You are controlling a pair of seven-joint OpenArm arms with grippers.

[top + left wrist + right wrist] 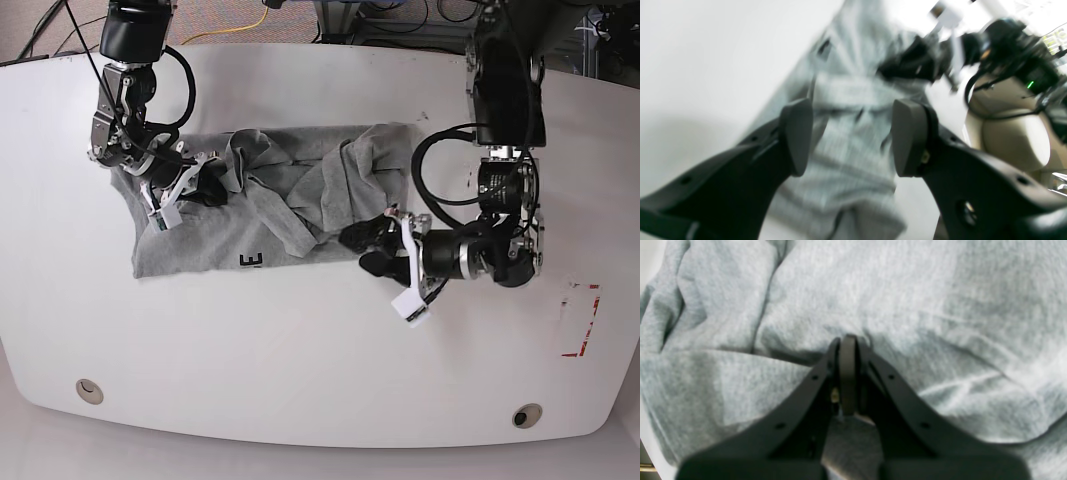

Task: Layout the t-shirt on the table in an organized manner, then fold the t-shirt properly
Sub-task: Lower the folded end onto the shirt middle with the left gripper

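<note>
Crumpled grey t-shirt point(270, 205) mid-frame on white worktop point(300, 370); right gripper point(848, 340) clenched on its cloth, left gripper point(850, 133) released at its edge.

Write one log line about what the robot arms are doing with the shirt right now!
t-shirt: crumpled on table | right gripper: shut on t-shirt | left gripper: open at shirt's other edge, holding nothing

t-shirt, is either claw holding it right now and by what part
The right claw is shut on a pinch of the t-shirt near its edge on the base view's left. The left claw is open, holding nothing.
</note>
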